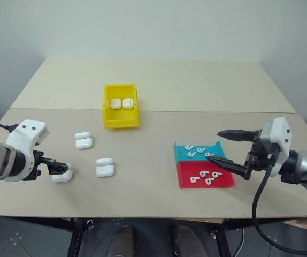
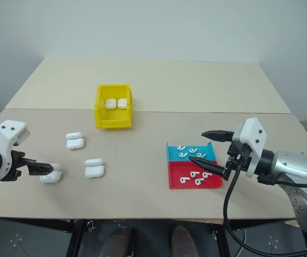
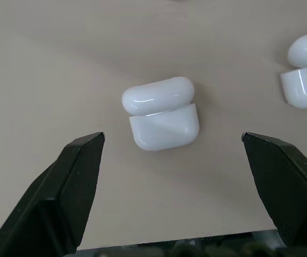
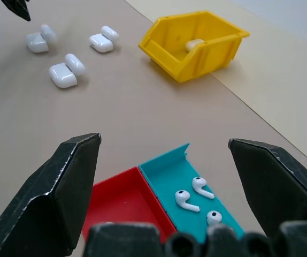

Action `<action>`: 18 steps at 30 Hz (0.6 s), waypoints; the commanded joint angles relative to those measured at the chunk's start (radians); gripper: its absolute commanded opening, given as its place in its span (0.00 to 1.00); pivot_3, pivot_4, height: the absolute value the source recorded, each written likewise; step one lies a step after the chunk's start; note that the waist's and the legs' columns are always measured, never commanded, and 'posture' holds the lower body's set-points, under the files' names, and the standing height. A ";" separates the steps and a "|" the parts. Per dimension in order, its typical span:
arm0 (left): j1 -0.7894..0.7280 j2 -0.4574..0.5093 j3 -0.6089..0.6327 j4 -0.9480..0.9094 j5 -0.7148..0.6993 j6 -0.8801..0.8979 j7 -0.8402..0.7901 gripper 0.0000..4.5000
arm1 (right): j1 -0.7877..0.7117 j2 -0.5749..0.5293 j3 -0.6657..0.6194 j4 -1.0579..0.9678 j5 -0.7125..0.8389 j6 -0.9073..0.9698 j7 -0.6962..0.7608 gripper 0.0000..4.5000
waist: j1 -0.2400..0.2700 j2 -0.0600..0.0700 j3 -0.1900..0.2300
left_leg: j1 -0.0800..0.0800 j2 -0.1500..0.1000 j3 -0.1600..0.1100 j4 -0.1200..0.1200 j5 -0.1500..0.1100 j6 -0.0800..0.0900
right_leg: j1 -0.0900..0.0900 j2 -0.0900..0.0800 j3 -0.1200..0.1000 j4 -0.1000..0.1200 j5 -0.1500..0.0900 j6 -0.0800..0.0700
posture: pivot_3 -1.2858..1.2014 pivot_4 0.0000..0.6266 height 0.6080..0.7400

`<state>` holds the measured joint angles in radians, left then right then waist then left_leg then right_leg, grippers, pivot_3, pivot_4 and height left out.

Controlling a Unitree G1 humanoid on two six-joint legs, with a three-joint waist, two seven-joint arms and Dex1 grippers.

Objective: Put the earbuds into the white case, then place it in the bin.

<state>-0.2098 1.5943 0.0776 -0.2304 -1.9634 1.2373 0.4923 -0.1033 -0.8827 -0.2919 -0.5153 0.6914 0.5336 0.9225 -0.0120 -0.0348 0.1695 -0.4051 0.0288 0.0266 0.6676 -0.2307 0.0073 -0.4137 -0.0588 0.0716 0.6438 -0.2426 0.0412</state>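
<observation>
Partly hidden and cut off

A white case [image 3: 306, 69] runs off the left wrist view's edge; the left tool [image 1: 63, 168] covers part of the nearest case [image 1: 62, 176].

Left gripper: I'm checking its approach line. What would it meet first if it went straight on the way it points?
Probably the open white case, lying between the left gripper's spread jaws.
</observation>
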 commanded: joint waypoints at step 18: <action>0.197 -0.190 0.121 -0.099 -0.009 -0.155 0.316 1.00 | -0.053 -0.045 -0.028 -0.007 0.055 0.049 0.024 1.00 | 0.001 0.000 0.000 | 0.000 0.000 0.002 0.000 0.000 0.000 | 0.000 0.001 0.000 -0.001 0.000 0.000 | 0.52 0.24 1.00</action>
<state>-0.0083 1.3872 0.1797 -0.3339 -1.9692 1.0786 0.8037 -0.1438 -0.9185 -0.2925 -0.5071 0.7294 0.5769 0.9498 -0.0108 -0.0349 0.1695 -0.4052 0.0282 0.0286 0.6675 -0.2304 0.0069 -0.4136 -0.0582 0.0716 0.6430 -0.2424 0.0408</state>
